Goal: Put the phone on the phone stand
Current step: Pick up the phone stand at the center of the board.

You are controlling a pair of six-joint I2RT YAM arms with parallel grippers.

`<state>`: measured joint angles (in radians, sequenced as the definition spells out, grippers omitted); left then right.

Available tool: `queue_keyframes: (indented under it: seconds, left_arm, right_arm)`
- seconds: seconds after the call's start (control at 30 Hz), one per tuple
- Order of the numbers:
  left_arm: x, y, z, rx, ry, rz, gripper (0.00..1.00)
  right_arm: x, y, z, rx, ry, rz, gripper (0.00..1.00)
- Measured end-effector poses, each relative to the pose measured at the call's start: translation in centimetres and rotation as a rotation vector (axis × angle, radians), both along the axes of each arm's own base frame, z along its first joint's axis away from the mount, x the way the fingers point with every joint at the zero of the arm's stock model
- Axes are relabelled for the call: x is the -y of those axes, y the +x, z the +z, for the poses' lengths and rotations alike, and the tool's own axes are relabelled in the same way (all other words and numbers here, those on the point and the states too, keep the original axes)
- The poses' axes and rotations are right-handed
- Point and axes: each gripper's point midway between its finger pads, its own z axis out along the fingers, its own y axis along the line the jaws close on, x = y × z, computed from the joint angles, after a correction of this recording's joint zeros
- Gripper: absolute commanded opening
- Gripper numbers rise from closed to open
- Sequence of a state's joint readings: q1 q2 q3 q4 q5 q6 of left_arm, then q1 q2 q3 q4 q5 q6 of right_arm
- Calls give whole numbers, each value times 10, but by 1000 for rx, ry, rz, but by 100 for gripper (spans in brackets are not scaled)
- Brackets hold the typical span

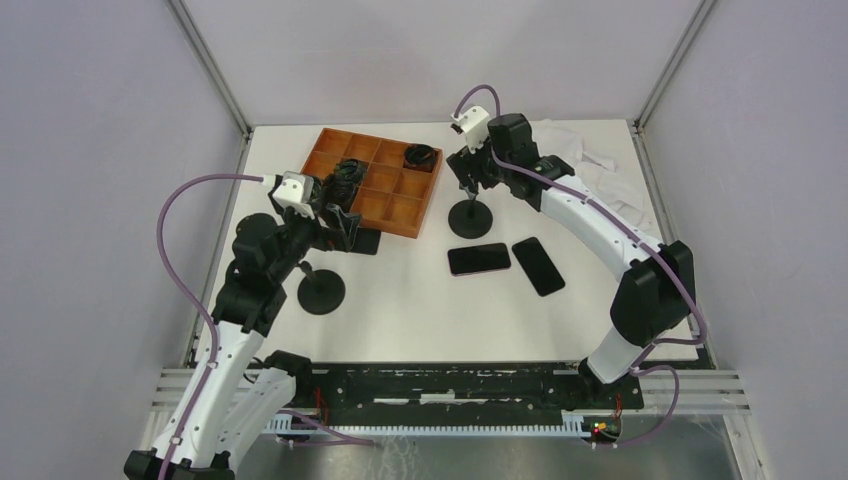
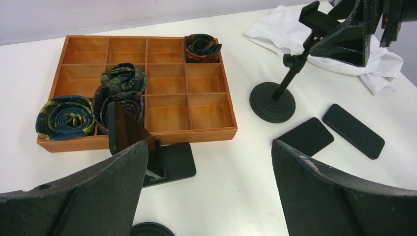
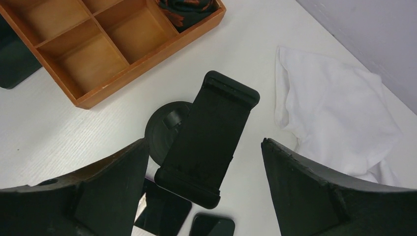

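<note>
**A:** How is the right pincer [image 3: 202,143] set?

**B:** It is spread wide and holds nothing. It hangs straight over the phone stand [image 3: 216,113]. The stand's black cradle faces up between the two fingers, and its round foot sits just beneath on the table [image 3: 74,132].

**A:** And the phone?

**B:** There are three, all lying flat on the table, and none is on the stand. From the pincer two are down and back toward its own arm's base, and the third is in front of the wooden tray. The nearer phone [image 1: 479,259] of the two is just beside the stand's foot. The farther phone [image 1: 538,266] is just beside the first one, off to the pincer's right. I cannot tell which of them is meant.

**A:** How do their long axes run?

**B:** The nearer phone lies crosswise, left to right. The farther phone is slanted, roughly along the line of the right forearm. As I judge it, the pincer next closes on the stand's cradle, which is between its fingers.

**A:** What about the left pincer [image 2: 209,147]?

**B:** It is also wide and empty. It is close to the third phone, over a second round-footed phone stand [image 2: 167,162] in front of the wooden tray [image 2: 196,133]. The other two phones and the other stand lie far off to its right, so the right arm is plainly the nearer one.
</note>
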<state>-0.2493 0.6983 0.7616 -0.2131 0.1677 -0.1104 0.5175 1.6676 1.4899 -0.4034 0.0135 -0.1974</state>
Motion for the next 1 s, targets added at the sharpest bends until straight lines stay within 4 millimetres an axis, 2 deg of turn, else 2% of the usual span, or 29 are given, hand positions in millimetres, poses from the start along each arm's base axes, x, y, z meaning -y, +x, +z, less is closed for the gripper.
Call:
queue_keyframes:
  seconds: [0.07,0.17,0.37,0.53,0.67,0.83,1.0]
  left_arm:
    - [0,0,0,0,0,0,100]
    - [0,0,0,0,0,-1,100]
    - [1,0,0,0,0,-4,100]
    - [2,-1,0,0,-2,-15,100]
    - [3,-1,0,-1,-2,-19,100]
    - [3,-1,0,0,-2,-19,100]
    - [3,-2,0,0,-2,-20,100]
  right_arm:
    - [2,1,-1,5,-6,-11,83]
    - [1,0,-3,6,-12,-7,68]
    - [1,0,-3,11,-18,3,55]
    - [2,-1,1,24,-28,13,35]
    - [4,-2,2,28,-45,27,23]
    - [1,-5,8,28,-60,66,15]
    - [-6,-6,27,52,-46,114,12]
